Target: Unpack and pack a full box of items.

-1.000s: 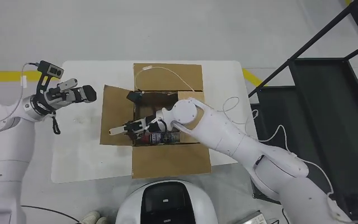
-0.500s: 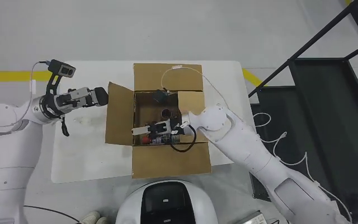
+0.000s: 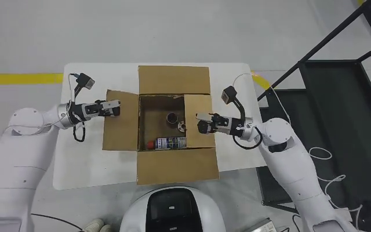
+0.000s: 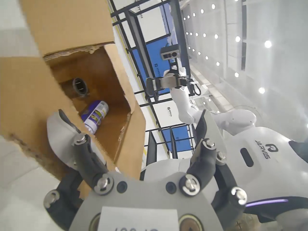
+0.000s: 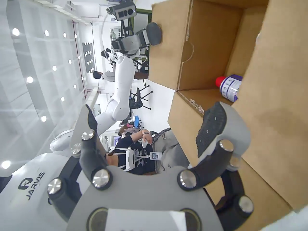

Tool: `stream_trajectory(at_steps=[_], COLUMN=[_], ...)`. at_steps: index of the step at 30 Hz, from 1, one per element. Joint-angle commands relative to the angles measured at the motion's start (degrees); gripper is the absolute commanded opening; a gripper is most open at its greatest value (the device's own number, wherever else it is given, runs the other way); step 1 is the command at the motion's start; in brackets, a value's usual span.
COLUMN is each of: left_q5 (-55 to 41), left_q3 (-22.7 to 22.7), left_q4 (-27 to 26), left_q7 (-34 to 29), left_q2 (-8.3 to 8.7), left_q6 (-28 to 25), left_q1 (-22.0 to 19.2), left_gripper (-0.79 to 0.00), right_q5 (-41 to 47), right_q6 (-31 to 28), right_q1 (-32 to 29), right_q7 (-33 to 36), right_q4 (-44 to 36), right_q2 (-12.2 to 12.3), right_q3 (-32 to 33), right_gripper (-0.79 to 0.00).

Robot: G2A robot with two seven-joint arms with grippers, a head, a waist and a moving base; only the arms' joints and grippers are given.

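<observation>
Brown cardboard box (image 3: 174, 78), opened, on white worktop (image 3: 87, 165); red-capped purple-labelled can (image 3: 170, 142) and dark cylinder (image 3: 172, 119) are contained. Left tool (image 3: 117, 108) and right tool (image 3: 199, 120) are held wide at opposite flaps.

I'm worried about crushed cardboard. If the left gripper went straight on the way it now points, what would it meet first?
Most likely the box's left flap, which lies right ahead of the open left gripper. How far it stands from the fingertips is unclear.

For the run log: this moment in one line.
box open | left jaws open at left flap | right jaws open at right flap | bottle lying inside
</observation>
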Motion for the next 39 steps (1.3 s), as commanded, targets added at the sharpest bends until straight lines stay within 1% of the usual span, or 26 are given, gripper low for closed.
stream_trajectory(at_steps=[1,4,10,13,17,21,26,30,35,39], left_q5=[2.26,4.4,4.95,4.0,3.36,2.47,2.64,1.83,-1.33,-1.58], left_q3=[0.17,1.62,6.69,9.18,11.15,11.5,11.28,9.7,7.32,8.26], left_q4=[1.19,2.69,4.71,4.31,2.68,0.9,-0.62,-2.03,-5.38,-7.85], left_q7=[0.85,2.42,4.97,3.76,1.1,-0.52,-0.35,-0.63,-2.31,-0.8], left_q2=[0.12,-0.14,-1.8,-2.67,-3.2,-3.23,-3.16,-2.81,-2.33,-2.77], left_q6=[-0.09,-0.01,0.19,-0.22,-0.44,-0.35,0.17,0.38,1.69,3.21], left_q1=[0.32,0.63,-0.75,-1.58,-1.73,-1.33,-1.52,-2.37,-3.51,-5.22], left_gripper=[0.0,0.0,0.0,0.0,0.0,0.0,0.0,0.0,0.0,0.0], right_q5=[0.17,0.41,0.52,0.07,-0.32,-0.67,-0.88,-1.5,-2.65,-1.72], right_q6=[0.09,0.27,0.25,0.35,0.16,0.08,0.23,0.71,0.74,-0.43], right_q1=[-1.23,-2.27,-2.48,-2.46,-2.84,-3.16,-3.12,-2.92,-3.32,-4.07], right_q7=[-0.12,-0.34,-0.65,-0.8,-0.93,-0.95,-0.9,-0.62,-0.18,3.12], right_q4=[-0.73,-1.18,-0.76,-0.71,-0.91,-1.36,-1.75,-2.11,-2.43,-1.37], right_q2=[0.25,0.49,0.64,0.7,0.84,0.98,1.11,1.21,1.54,2.02], right_q3=[1.58,2.86,2.89,2.58,2.7,2.86,2.67,2.26,3.05,4.96], right_gripper=[0.0,0.0,0.0,0.0,0.0,0.0,0.0,0.0,0.0,0.0])
